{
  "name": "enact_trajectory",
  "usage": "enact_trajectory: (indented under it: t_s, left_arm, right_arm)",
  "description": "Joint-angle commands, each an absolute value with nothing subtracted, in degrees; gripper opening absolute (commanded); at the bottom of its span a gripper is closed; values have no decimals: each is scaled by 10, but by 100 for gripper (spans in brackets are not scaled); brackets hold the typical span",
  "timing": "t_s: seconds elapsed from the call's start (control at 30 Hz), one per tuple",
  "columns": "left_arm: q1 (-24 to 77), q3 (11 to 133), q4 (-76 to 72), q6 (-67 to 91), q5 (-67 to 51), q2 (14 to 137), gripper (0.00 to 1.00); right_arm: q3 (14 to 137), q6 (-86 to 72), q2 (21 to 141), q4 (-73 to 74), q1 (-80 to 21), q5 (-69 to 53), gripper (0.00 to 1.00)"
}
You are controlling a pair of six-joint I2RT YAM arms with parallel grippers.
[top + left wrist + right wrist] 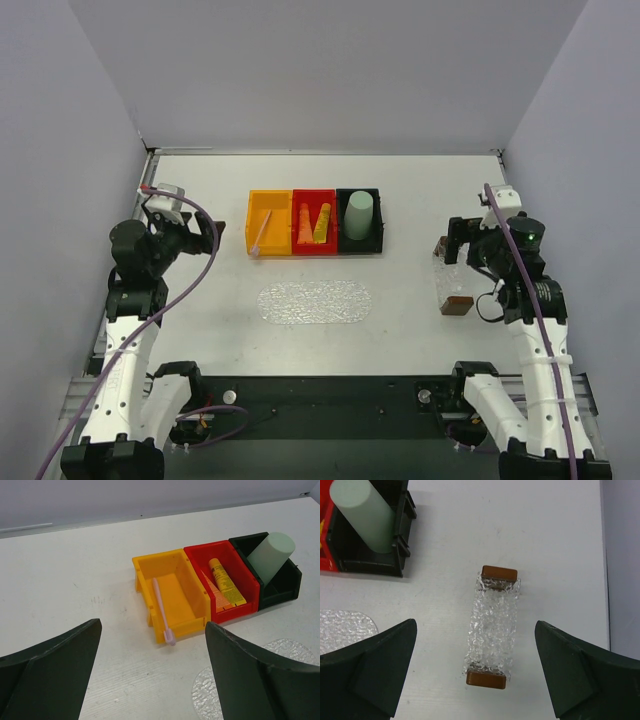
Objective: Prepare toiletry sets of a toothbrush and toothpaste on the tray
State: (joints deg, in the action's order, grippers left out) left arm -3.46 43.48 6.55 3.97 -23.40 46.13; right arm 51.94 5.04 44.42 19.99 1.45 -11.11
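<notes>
The clear oval tray (pixel 314 301) lies bare on the table in front of the bins, its edge showing in both wrist views (pixel 286 648) (pixel 342 629). The pale pink toothbrush (pixel 262 233) (pixel 162 611) lies in the orange bin (pixel 270 205), head poking over the near wall. A yellow toothpaste tube (pixel 322 222) (pixel 224 579) and an orange toothpaste tube (pixel 303 223) lie in the red bin (pixel 200 550). My left gripper (pixel 203 237) (pixel 153 624) hovers open to the left of the bins. My right gripper (pixel 453 240) (pixel 475 624) hangs open at the far right.
A pale green cup (pixel 359 213) (pixel 270 555) (pixel 362 512) leans in the black bin (pixel 376 240) (pixel 370 565). Under my right gripper lies a clear bumpy rectangular piece (pixel 491 630) (pixel 450 285) with brown end caps. Grey walls enclose the table on three sides.
</notes>
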Motion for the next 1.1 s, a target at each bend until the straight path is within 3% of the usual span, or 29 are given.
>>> enact_trajectory:
  t_s: [0.0,0.13,0.47,0.63,1.07]
  left_arm:
    - [-37,453,70,28,-252,461,96]
    - [-37,453,73,28,-258,462,96]
    - [-38,446,68,25,-266,454,96]
    - [-38,442,63,23,-266,454,96]
    - [-39,438,58,22,-273,454,96]
  right_arm:
    - [546,73,505,259,18,-84,98]
    - [562,90,580,300,18,-50,94]
    - [560,120,698,303,21,-35,96]
    - [561,120,745,307,21,-48,90]
    - [571,130,798,306,27,-59,97]
